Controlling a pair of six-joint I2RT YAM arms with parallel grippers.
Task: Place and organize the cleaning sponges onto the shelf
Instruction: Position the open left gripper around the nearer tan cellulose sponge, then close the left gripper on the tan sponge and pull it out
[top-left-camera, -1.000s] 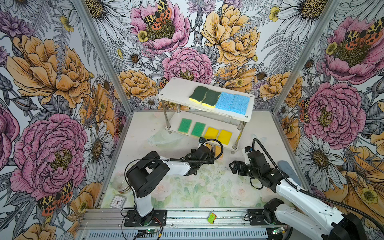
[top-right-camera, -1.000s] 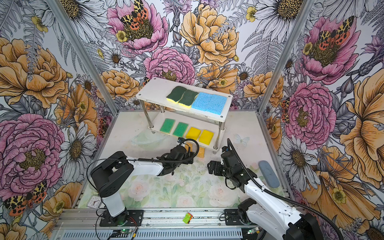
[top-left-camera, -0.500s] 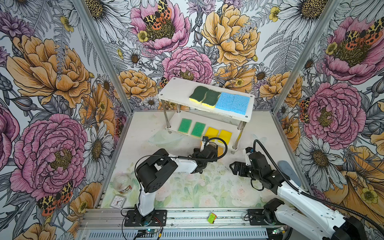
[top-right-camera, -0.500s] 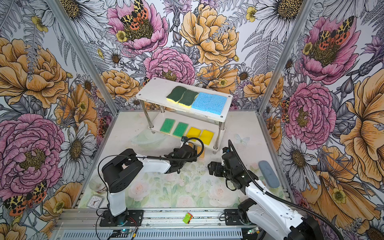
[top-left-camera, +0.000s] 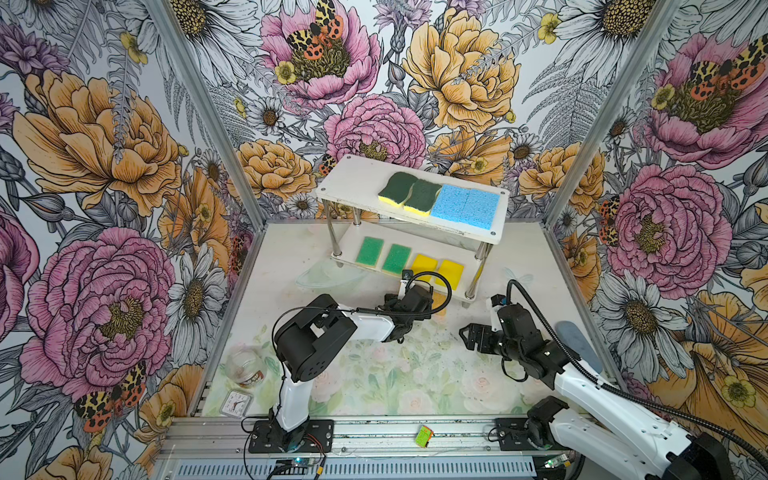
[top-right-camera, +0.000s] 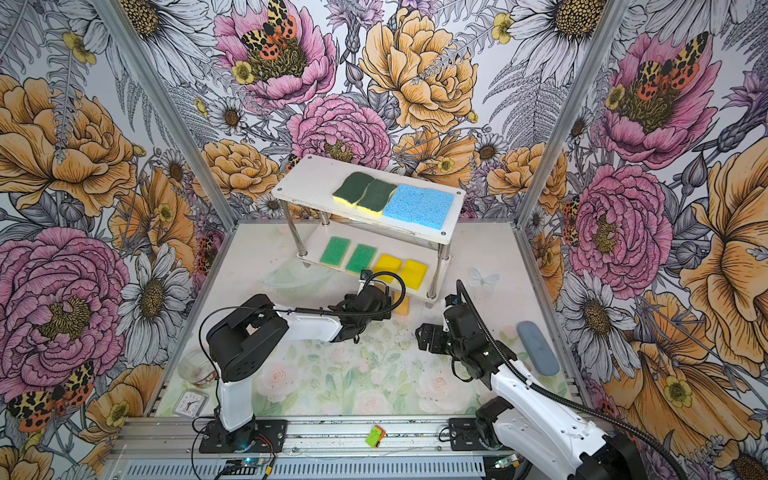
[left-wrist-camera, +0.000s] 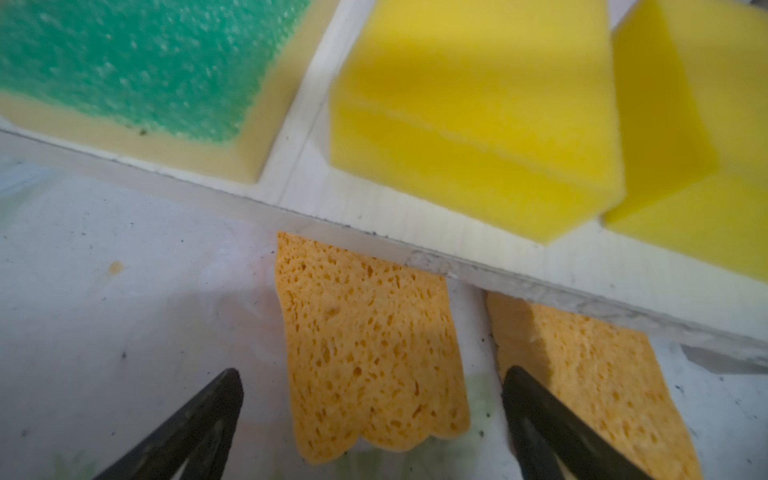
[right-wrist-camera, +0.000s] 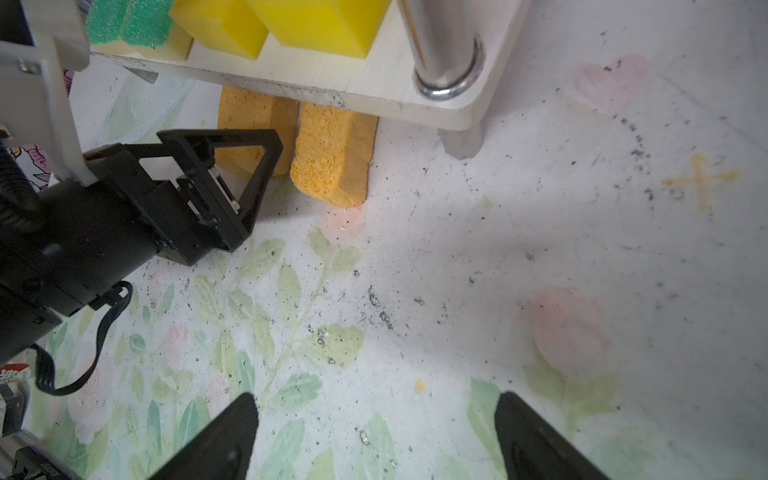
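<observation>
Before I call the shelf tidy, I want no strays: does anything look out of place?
Yes. Two orange sponges lie side by side on the table, partly tucked under the shelf's lower board rather than resting on it.

The left arm stretches forward, low and almost level; the left tool has its fingers wide apart and holds nothing. The right arm is bent; the right tool is also spread, empty.

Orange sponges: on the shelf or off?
Off. Both orange sponges lie on the table, far ends tucked under the shelf's lower board. The open left gripper hovers at one.
</observation>
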